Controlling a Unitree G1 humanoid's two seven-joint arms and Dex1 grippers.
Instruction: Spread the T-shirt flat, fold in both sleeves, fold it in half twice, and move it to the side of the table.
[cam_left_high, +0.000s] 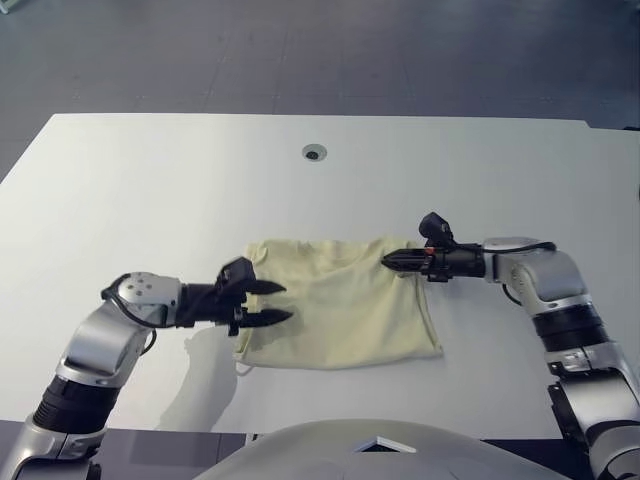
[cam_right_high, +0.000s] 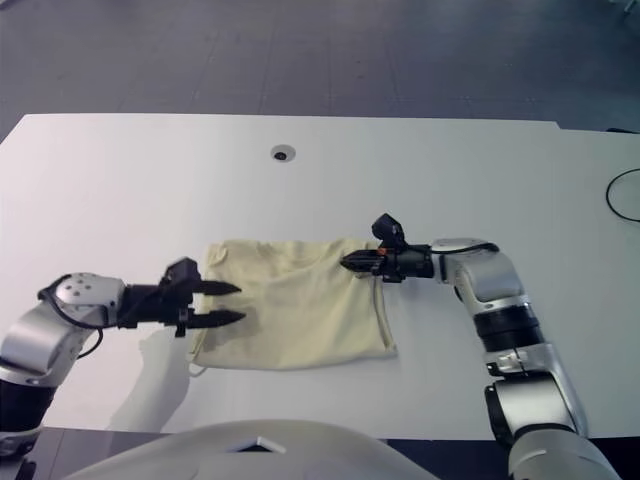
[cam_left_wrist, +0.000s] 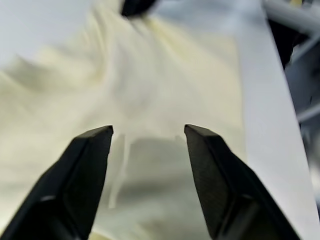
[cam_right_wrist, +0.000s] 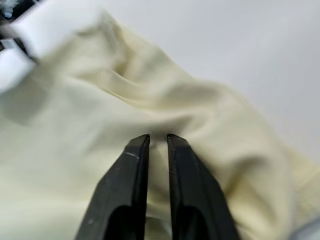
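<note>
Pale yellow fabric T-shirt lies on the white flat counter, folded to a rough square. It sits about mid-width, nearer the near edge than the far edge. The cloth is wrinkled along its far side.

Black two-finger left gripper is at the T-shirt's left edge. Its fingers are spread wide and hold nothing, with their tips over the cloth margin.

Black two-finger right gripper is at the T-shirt's far right corner, pointing in toward the left gripper. Its fingers are clenched almost together on a small raised ridge of fabric.

Small round grey grommet hole sits in the counter toward the far edge, well apart from the T-shirt. A thin black cable loop lies by the right edge.
</note>
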